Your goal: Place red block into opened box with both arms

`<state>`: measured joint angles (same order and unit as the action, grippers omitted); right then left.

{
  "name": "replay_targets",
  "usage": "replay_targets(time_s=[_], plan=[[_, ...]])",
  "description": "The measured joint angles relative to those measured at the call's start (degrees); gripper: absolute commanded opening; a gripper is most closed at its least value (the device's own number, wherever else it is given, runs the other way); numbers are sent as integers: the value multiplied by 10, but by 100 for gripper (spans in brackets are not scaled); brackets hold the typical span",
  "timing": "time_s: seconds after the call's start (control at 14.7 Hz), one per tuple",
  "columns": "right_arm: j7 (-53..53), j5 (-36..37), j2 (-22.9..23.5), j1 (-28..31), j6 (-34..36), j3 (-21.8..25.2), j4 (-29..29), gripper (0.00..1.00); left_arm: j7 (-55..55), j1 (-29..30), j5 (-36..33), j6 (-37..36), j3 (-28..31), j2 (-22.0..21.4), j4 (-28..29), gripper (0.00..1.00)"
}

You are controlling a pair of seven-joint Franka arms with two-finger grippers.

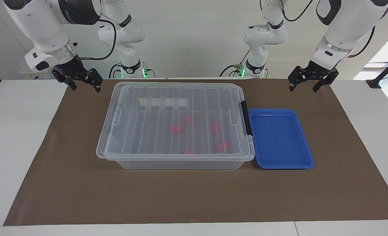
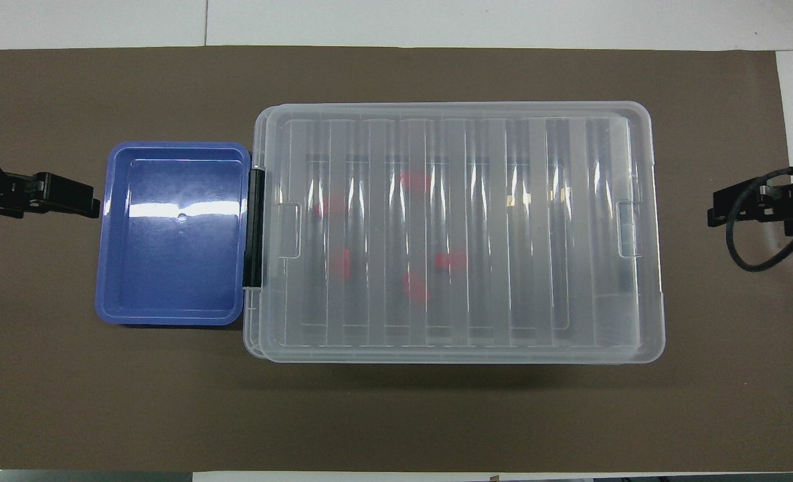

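- Two arms hang above the brown mat (image 1: 66, 183), one at each end of the box (image 1: 175, 129), and neither holds anything
- The box, a large clear bin, sits in the middle of the mat with its ribbed lid (image 2: 456, 227) lying flat and closed on top
- A black clip handle (image 1: 245, 118) runs along the box edge at the left arm's end, and a white label strip (image 1: 163, 102) shows through the lid on the side of the box nearer to the robots
- Several red blocks lie on the floor of the box, seen blurred through the lid; one red block (image 1: 176, 128) sits about at the box's middle, with others toward the left arm's end of the box
- Which of them carries a white patch cannot be told through the plastic
- The blue tray (image 1: 306, 154) is touching or just beside the box at its clip-handle end, and nothing lies in it
- The left gripper (image 1: 303, 88) hangs with its fingers spread wide, over the mat past the tray from the box
- The right gripper (image 1: 85, 88) hangs with its fingers spread wide too, over the mat's edge out from the middle of the box edge at the right arm's end
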<state>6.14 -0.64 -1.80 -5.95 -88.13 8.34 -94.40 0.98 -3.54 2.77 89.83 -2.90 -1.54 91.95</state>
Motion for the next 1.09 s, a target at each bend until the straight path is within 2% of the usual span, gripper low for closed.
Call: replay_targets(time_s=[0.34, 1.09], plan=[[0, 0, 12, 28, -5, 1, 3, 100, 0, 0, 0, 0, 0, 0, 0, 100], [0, 0, 16, 26, -12, -1, 18, 100, 0, 0, 0, 0, 0, 0, 0, 100]])
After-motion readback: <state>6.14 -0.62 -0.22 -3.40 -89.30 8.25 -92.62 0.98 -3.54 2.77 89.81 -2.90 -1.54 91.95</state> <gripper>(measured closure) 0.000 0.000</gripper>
